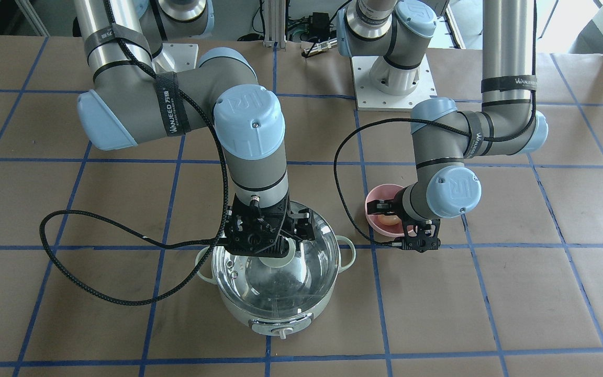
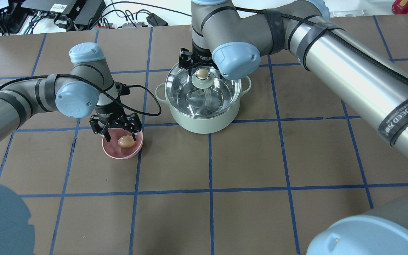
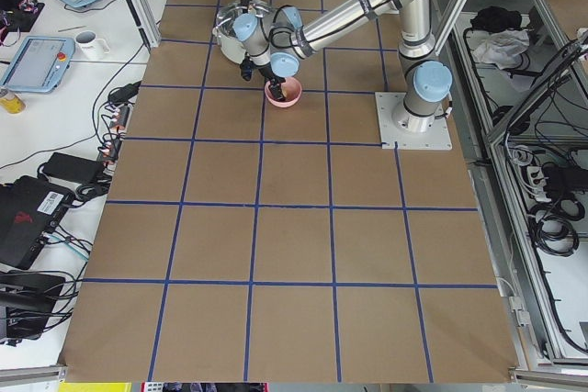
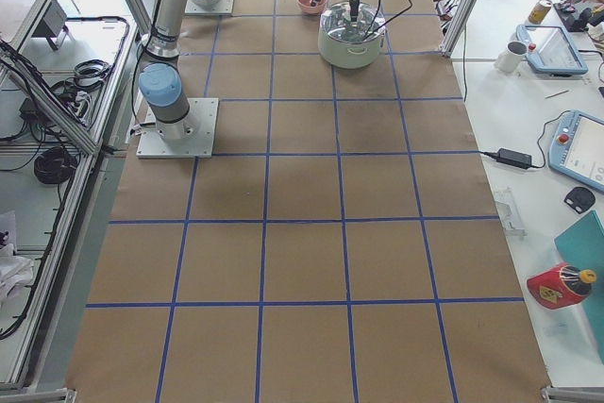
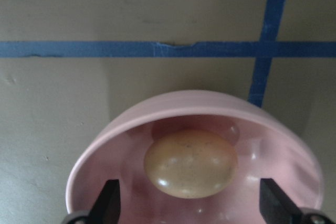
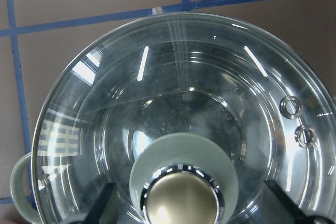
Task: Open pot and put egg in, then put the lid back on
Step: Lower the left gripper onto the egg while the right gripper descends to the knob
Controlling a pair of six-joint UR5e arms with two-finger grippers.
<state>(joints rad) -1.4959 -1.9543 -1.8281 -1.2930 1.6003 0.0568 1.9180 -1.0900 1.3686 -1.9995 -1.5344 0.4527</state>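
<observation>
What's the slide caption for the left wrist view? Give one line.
Open left gripper poised over the egg in the pink bowl.

Robotics lab, test-cell setup. Two industrial arms [image 1: 249, 136] are bolted through white base plates [image 4: 179, 129] onto a big tabletop [image 4: 302, 261] papered brown and marked with a blue tape grid [image 4: 267, 224]. Aluminium frame posts [image 4: 456, 2] stand round it. Well off to the sides of the left gripper [image 2: 120, 134] and right gripper [image 6: 189, 203] are white side benches [image 4: 528, 101] with teach pendants [image 4: 585, 148], a mug [image 3: 89, 41], power bricks [image 3: 55, 167] and loose cables [image 3: 551, 218]. Electronics boxes [image 2: 66, 10] with wiring sit beyond both grippers, past the tabletop edge.
</observation>
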